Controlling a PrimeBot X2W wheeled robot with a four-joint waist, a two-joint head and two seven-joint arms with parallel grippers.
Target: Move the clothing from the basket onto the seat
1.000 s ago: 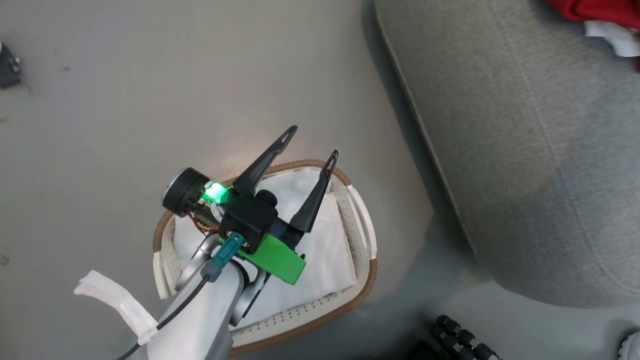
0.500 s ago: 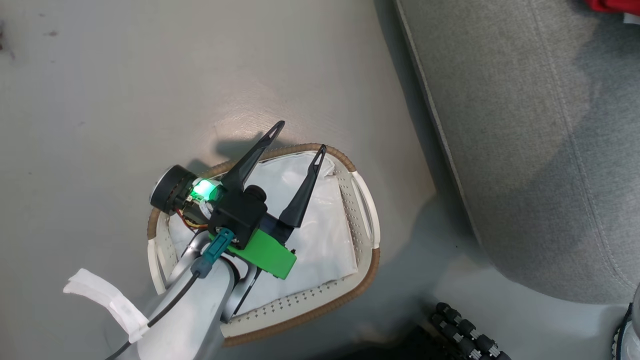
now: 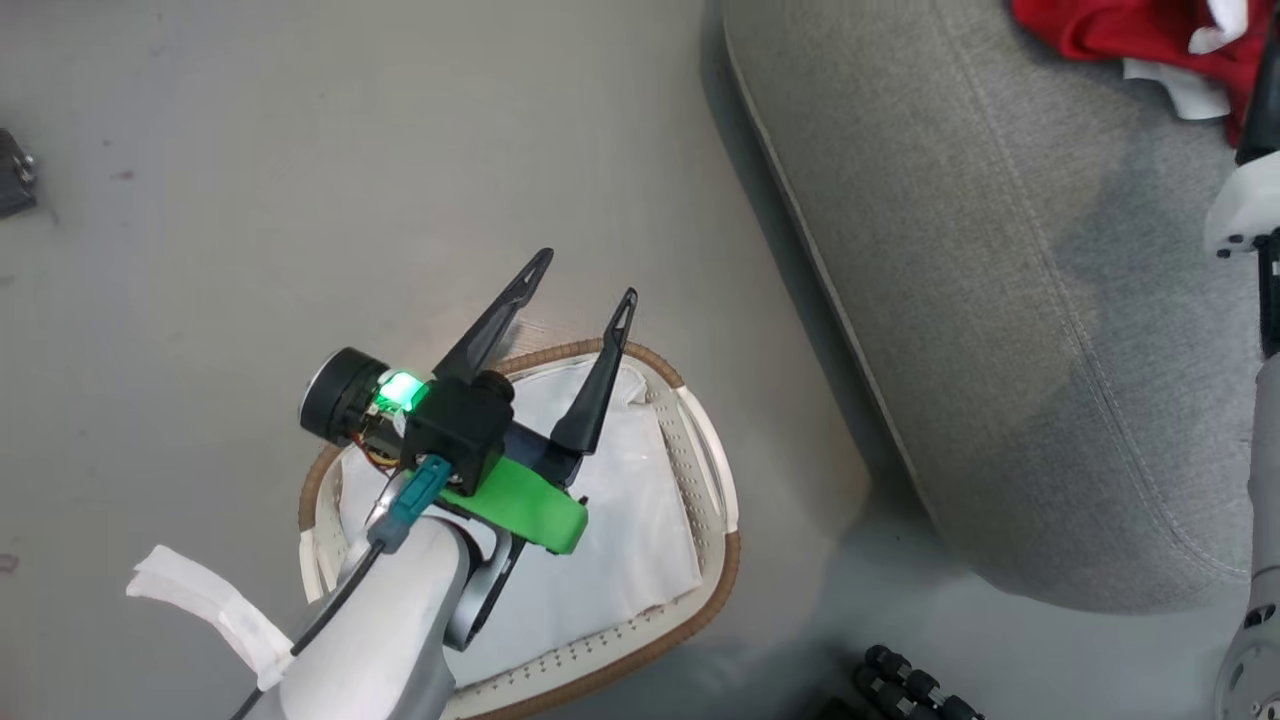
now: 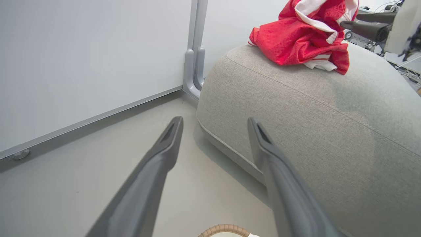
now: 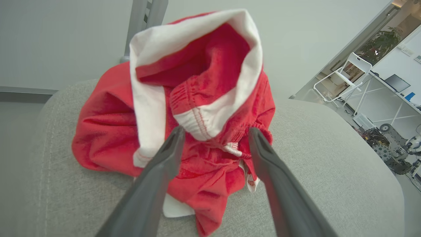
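Two sets of jaws stand parted. At left, the left gripper (image 3: pixel 588 275) hangs spread and empty above the basket (image 3: pixel 715 590), whose white lining (image 3: pixel 640 520) shows, on the floor (image 3: pixel 200 200). To its right lies the grey seat (image 3: pixel 1000 300), with the red-and-white clothing (image 3: pixel 1130 35) heaped at its far end. The right gripper (image 5: pixel 216 130) is splayed before that heap.

Your left end effector (image 3: pixel 588 275) has two long, tapering black fingers (image 3: pixel 492 322) with slotted tips, set in a black block (image 3: pixel 455 430). Behind it you see a bright green bracket (image 3: pixel 525 505), a glowing green light (image 3: pixel 400 388), a teal plug (image 3: pixel 410 505) feeding a black cable (image 3: pixel 320 625), and a pale grey forearm (image 3: pixel 385 640) with a white strap (image 3: pixel 200 605).
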